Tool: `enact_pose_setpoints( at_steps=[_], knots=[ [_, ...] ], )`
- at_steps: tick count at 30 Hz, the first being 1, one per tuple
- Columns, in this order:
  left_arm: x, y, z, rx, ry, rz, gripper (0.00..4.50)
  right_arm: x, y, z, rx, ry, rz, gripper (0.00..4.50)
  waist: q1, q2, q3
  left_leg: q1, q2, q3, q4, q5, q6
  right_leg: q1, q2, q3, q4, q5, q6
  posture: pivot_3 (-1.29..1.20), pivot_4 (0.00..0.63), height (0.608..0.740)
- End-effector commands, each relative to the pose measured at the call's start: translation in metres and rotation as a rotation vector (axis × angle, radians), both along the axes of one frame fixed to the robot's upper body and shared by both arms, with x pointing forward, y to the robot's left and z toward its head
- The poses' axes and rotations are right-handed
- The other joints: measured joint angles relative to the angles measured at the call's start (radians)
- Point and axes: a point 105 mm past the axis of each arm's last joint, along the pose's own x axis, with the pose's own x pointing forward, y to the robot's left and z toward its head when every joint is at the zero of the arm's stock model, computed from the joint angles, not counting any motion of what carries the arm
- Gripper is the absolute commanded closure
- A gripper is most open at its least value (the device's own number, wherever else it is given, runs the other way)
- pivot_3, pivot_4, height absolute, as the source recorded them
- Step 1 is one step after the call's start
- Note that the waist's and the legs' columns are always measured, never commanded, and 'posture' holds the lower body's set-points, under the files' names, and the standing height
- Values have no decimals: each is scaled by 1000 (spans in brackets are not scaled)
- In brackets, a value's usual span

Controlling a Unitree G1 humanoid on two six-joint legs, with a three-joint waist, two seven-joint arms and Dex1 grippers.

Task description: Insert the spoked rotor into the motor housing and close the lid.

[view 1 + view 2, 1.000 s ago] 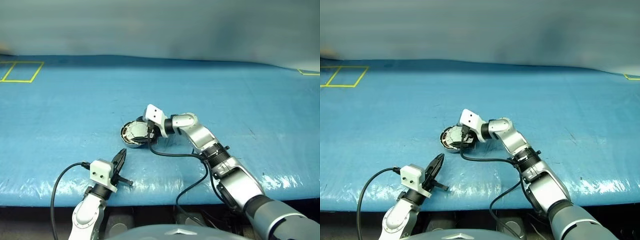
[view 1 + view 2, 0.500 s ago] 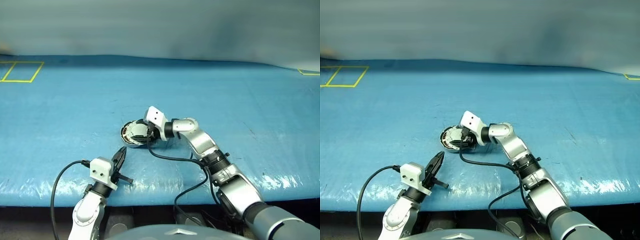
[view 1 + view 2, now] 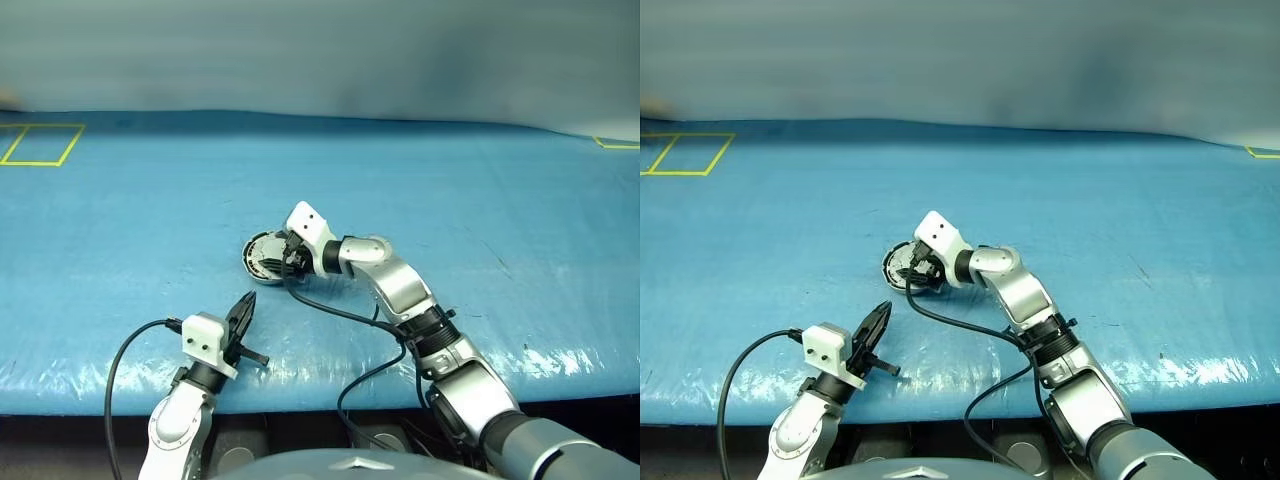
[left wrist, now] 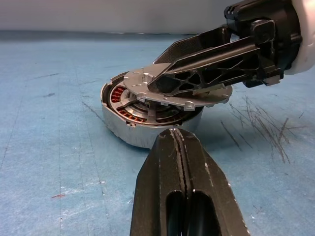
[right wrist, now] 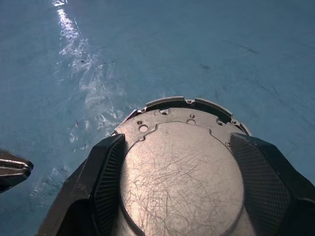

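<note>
I see the blue table cover [image 3: 480, 180] with the motor housing [image 4: 129, 129] sitting near its middle, copper windings showing. My right gripper [image 4: 197, 78] grips the lid [image 4: 162, 91] by its edges, tilted just above the housing, partly open. My left gripper [image 3: 241, 322] waits nearer the front edge than the housing, fingers pressed together, empty.

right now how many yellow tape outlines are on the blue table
2. One yellow tape outline lies at the table's far left corner, split into two boxes; the other yellow tape outline is at the far right corner, cut off by the picture edge.
</note>
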Motion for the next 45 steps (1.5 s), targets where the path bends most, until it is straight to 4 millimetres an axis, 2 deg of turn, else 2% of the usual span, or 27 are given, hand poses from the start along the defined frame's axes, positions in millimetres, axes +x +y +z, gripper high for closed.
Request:
enact_pose_setpoints(
  at_steps=[1,7,15,23,32,39,43,45],
  knots=[
    [4,9,15,-17,-54,32,4500,-6,12,18,38,-77,65,1458,1,0,0,0,0,0,0,0,0,0,0,0,0,0,0,0,150,740],
    [5,14,16,-15,-59,45,4500,-12,16,12,42,-81,141,1458,0,0,0,0,0,0,0,0,0,0,0,0,0,0,0,0,150,740],
    [4,12,15,-23,-56,40,4500,-17,34,10,88,-101,266,1458,-2,0,0,0,0,0,0,0,0,0,0,0,0,0,0,0,150,740],
    [3,11,15,-22,-55,41,4500,-37,48,14,117,-124,442,1458,1,0,0,0,0,0,0,0,0,0,0,0,0,0,0,0,150,740],
    [3,12,15,-15,-56,36,4500,-42,55,10,96,-159,432,1458,0,0,0,0,0,0,0,0,0,0,0,0,0,0,0,0,150,740],
    [6,16,15,-1,-49,36,4500,-40,54,-1,44,-125,380,1458,1,0,0,0,0,0,0,0,0,0,0,0,0,0,0,0,150,740],
    [6,17,14,1,-45,42,4500,-39,51,3,60,-101,363,116,1,0,0,0,0,0,0,0,0,0,0,0,0,0,0,0,150,740],
    [6,17,14,1,-45,42,4500,-37,51,11,94,-106,343,17,1,0,0,0,0,0,0,0,0,0,0,0,0,0,0,0,150,740]
  ],
)
